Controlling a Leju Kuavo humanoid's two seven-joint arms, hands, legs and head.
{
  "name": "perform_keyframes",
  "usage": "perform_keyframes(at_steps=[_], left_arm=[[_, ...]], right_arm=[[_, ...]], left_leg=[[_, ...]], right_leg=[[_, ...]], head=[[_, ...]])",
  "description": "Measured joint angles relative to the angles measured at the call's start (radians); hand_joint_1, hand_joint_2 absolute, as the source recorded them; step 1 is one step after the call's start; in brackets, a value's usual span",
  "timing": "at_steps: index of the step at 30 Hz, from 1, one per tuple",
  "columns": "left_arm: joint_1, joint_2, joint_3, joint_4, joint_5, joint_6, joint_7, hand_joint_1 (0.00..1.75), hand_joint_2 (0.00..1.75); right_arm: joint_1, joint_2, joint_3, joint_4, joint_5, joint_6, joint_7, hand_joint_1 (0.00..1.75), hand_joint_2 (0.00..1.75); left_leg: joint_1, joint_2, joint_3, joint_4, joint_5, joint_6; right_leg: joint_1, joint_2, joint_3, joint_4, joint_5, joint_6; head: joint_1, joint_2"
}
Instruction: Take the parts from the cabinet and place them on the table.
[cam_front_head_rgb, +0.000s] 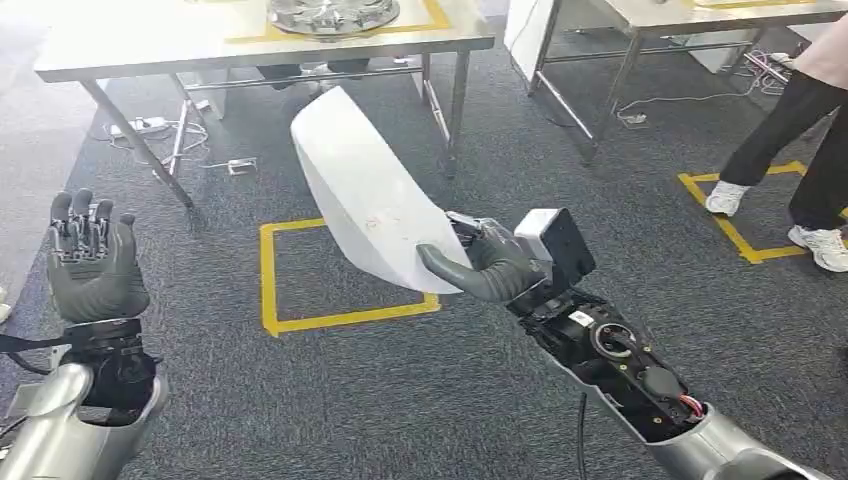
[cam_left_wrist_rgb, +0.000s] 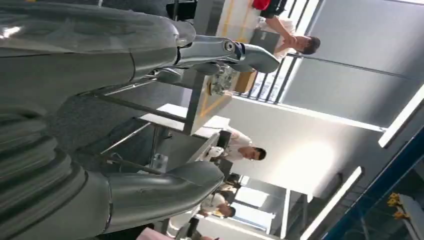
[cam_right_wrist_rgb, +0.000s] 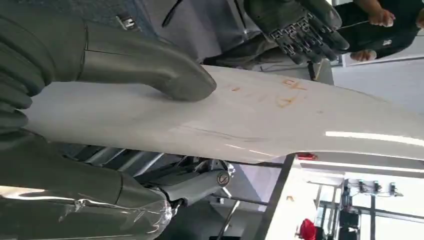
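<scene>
While the left hand (cam_front_head_rgb: 92, 262) is raised empty with fingers upright and slightly apart, a smooth, curved white panel (cam_front_head_rgb: 362, 195) is gripped at its lower edge by the right hand (cam_front_head_rgb: 487, 265) above grey carpet (cam_front_head_rgb: 400, 400); beyond, a steel-legged table (cam_front_head_rgb: 150, 45) is seen.

The robot's right hand (cam_front_head_rgb: 478, 262) reached forward from its silver right arm (cam_front_head_rgb: 640, 385). Its thick grey thumb (cam_right_wrist_rgb: 150, 62) pressed on top of a big, white, curved plastic part (cam_front_head_rgb: 365, 195), holding it up. The left hand (cam_front_head_rgb: 92, 262) was raised upright, its dark fingers (cam_front_head_rgb: 85, 225) apart and holding nothing.
</scene>
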Motion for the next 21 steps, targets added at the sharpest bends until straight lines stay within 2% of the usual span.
perform_keyframes(at_steps=[20,21], left_arm=[[0.0,0.0,0.0,0.0,0.002,0.0,0.017,0.0,1.75],[0.0,0.0,0.0,0.0,0.002,0.0,0.018,0.0,1.75]], right_arm=[[0.013,0.0,0.0,-0.002,0.005,-0.007,0.001,1.75,1.75],[0.013,0.0,0.0,-0.002,0.005,-0.007,0.001,1.75,1.75]], left_leg=[[-0.003,0.0,0.0,0.0,0.0,0.0],[-0.007,-0.001,-0.002,0.005,-0.004,0.005]], right_leg=[[0.0,0.0,0.002,-0.003,0.0,0.0],[-0.007,-0.001,0.005,-0.011,0.003,0.004]], head=[[-0.001,0.0],[-0.001,0.0]])
